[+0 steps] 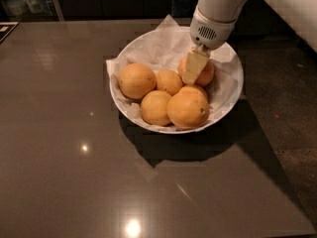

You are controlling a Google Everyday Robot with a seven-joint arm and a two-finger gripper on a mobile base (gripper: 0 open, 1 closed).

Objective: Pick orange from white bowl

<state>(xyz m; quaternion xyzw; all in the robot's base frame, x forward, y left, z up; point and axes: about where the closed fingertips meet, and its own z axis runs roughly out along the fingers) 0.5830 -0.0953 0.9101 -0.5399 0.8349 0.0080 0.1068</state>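
The white bowl [233,90], lined with crumpled white paper, sits on the dark table and holds several oranges. The darker, reddish orange [208,75] lies at the back right of the bowl, partly hidden. My gripper [197,72] reaches down from the white arm at the top right. It is down at this orange with its open fingers around it. Paler oranges lie at the left [136,81], in the middle [169,81] and at the front [187,109].
The bowl stands on a glossy dark table [74,157] with light reflections. The table's right edge runs diagonally past the bowl, and dark floor [287,108] lies beyond it. Dark cabinets stand behind the table.
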